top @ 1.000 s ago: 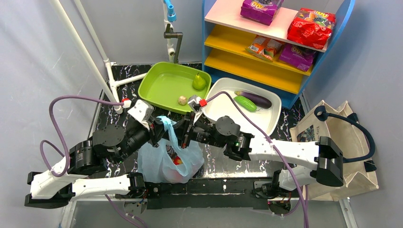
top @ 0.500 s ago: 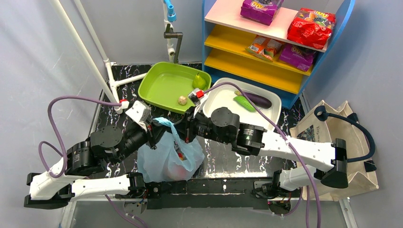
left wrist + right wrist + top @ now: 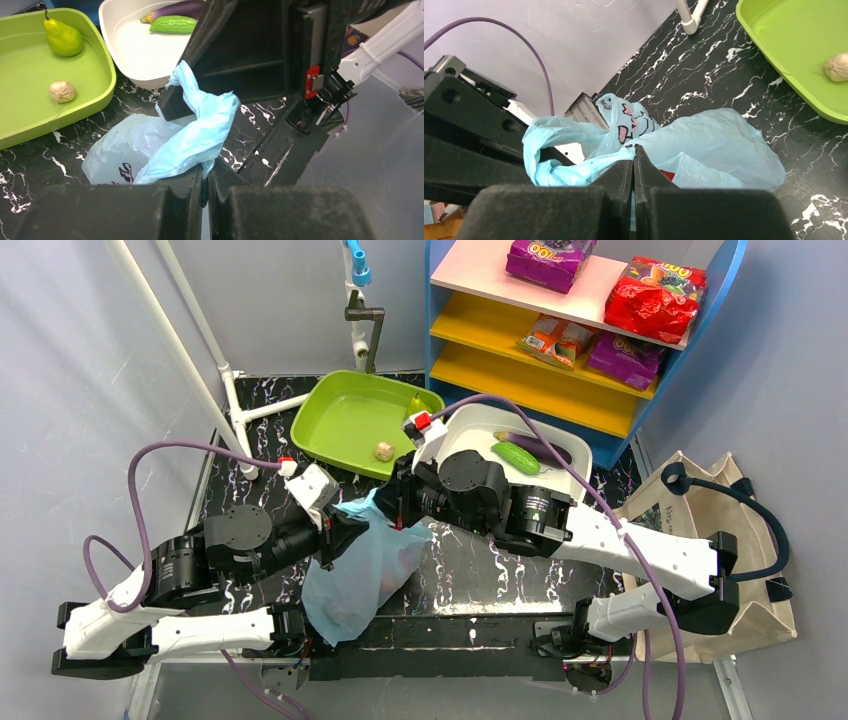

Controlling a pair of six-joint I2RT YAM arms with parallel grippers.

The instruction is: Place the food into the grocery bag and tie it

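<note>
The light-blue grocery bag [image 3: 362, 570] lies on the black marbled table between both arms. My left gripper [image 3: 345, 537] is shut on one twisted handle of the bag [image 3: 197, 137]. My right gripper [image 3: 400, 508] is shut on the other handle [image 3: 589, 162], close beside the left one. The two handles cross and wrap between the grippers. A bit of red food [image 3: 667, 174] shows through the plastic in the right wrist view; the rest of the food is hidden inside the bag. Pink cartoon prints [image 3: 630, 125] show on the bag.
A green tray [image 3: 355, 422] with a garlic bulb [image 3: 383, 450] and a pear [image 3: 62, 38] stands behind the bag. A white tub [image 3: 560, 480] holds an eggplant and a green cucumber [image 3: 517, 456]. A shelf of snack packs is at the back, a canvas tote [image 3: 715, 530] at right.
The right gripper has moved back and slightly right, the left gripper has moved right and nearer. The bag's handles are crossed and the bag mouth is pulled shut.
</note>
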